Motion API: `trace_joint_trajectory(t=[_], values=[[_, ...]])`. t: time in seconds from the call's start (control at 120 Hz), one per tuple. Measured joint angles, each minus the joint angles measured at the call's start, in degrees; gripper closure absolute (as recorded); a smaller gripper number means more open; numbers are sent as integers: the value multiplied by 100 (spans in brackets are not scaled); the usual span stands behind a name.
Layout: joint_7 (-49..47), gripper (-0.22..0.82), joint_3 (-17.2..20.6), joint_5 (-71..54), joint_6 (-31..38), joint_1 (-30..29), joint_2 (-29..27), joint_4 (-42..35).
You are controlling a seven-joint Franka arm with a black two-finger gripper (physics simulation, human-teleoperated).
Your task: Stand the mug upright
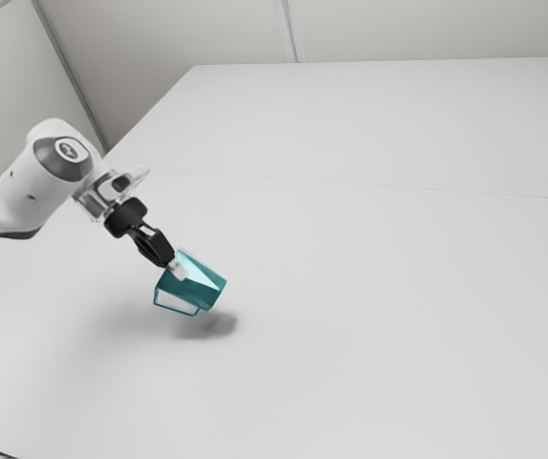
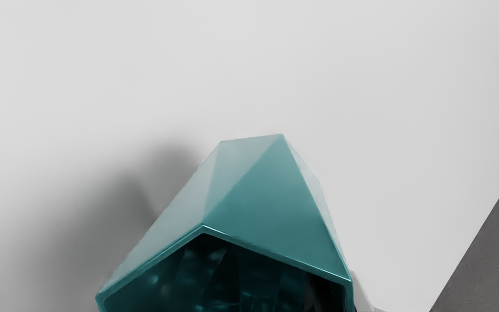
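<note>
Evidently the pincer (image 1: pixel 176 269) grips the mug (image 1: pixel 199 285) by its wall, tilted above the table (image 1: pixel 369 296), mouth toward the pincer, probably so the base can swing down beneath it.

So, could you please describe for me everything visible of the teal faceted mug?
The teal faceted mug looks glossy, like glazed ceramic or plastic, with flat angular sides, a thin-edged angular rim, a dark interior and a thin, angular loop handle. It is tilted, not upright, and appears lifted above the white table, its shadow below. The black two-finger gripper seems to pinch it near the mouth.
</note>
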State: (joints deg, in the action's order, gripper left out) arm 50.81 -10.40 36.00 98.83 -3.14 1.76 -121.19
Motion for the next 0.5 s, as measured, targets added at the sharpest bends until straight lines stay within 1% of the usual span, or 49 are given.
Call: trace_joint_trajectory(t=[0.267,0.5], values=[[-762,79,2,-910,177,353,-111,173],[-1557,79,6,-1826,257,598,-107,496]])
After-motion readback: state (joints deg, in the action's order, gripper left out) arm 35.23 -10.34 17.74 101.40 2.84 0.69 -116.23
